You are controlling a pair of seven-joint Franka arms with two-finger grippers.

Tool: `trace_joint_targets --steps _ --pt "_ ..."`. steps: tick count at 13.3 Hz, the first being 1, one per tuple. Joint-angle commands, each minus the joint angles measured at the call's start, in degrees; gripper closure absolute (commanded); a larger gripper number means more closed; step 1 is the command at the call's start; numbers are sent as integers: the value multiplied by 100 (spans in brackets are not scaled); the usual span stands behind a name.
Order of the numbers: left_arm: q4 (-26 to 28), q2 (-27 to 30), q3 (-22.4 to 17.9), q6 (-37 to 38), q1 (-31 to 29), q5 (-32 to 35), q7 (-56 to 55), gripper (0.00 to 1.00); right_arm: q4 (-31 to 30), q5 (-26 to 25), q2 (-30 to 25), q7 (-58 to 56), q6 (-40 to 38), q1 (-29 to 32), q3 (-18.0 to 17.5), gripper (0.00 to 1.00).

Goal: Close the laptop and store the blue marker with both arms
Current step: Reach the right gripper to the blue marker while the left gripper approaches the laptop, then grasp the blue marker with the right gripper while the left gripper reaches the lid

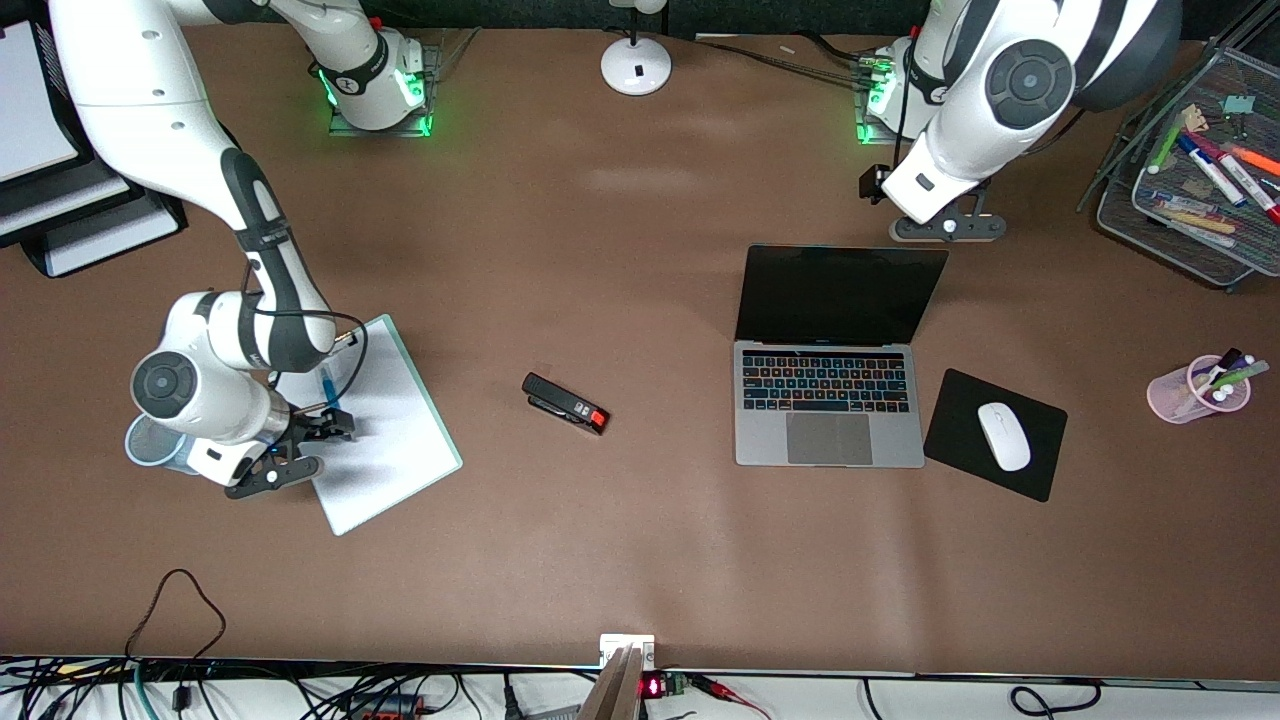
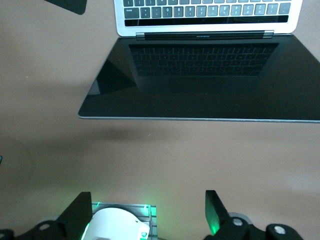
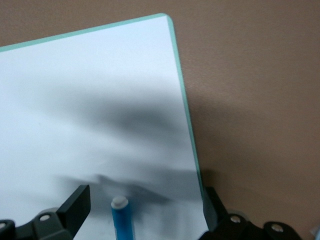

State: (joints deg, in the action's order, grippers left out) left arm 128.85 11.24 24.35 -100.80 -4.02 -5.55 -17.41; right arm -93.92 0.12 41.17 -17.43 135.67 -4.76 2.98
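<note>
One laptop (image 1: pixel 828 360) is lying open on the brown bench (image 1: pixel 620 540), its black screen tipped back toward the left arm's base and its keys glowing. Taking the laptop as landmark: one black mouse pad (image 1: pixel 960 410) is sitting just beside it toward the left arm's end of the bench, carrying one white mouse (image 1: pixel 1003 436). One black stapler with a red end (image 1: pixel 565 403) is lying well apart from the laptop toward the right arm's end. Farther that way one white board with a pale green edge (image 1: pixel 385 440) is lying flat, and one blue marker (image 3: pixel 121 219) is resting on it, white tip showing.

Two arms are working here. The right pincer (image 3: pixel 145 202) is hanging low over the board with the marker between its spread fingers (image 3: pixel 76 202), not pinching it; in the front view it is sitting over the board's edge toward the right arm's end. One pale blue cup (image 1: pixel 150 445) is peeking out beside that arm, mostly hidden.

The left pincer (image 2: pixel 150 212) is waiting above the bench just past the laptop's screen edge, on the side of the left arm's base, its fingers (image 2: pixel 214 209) spread wide with nothing between them.

One pink cup of pens (image 1: pixel 1195 388) and one wire tray of markers (image 1: pixel 1195 170) are standing near the left arm's end, well apart from the laptop. One white lamp base (image 1: pixel 636 64) is standing between the two arm bases.
</note>
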Motion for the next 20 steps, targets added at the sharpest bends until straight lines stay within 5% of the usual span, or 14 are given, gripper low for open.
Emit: trace_joint_targets --steps 1,12,20 --pt "324 142 123 -317 -73 -104 -51 0 76 50 -13 -67 -23 -16 -16 5" --pt "641 -904 290 -1634 -38 -210 -403 0 14 15 -74 -199 -646 -104 -16 27" --pt "-290 -1704 263 -1837 -82 -104 -403 0 40 -21 -83 -269 -779 -78 -16 51"
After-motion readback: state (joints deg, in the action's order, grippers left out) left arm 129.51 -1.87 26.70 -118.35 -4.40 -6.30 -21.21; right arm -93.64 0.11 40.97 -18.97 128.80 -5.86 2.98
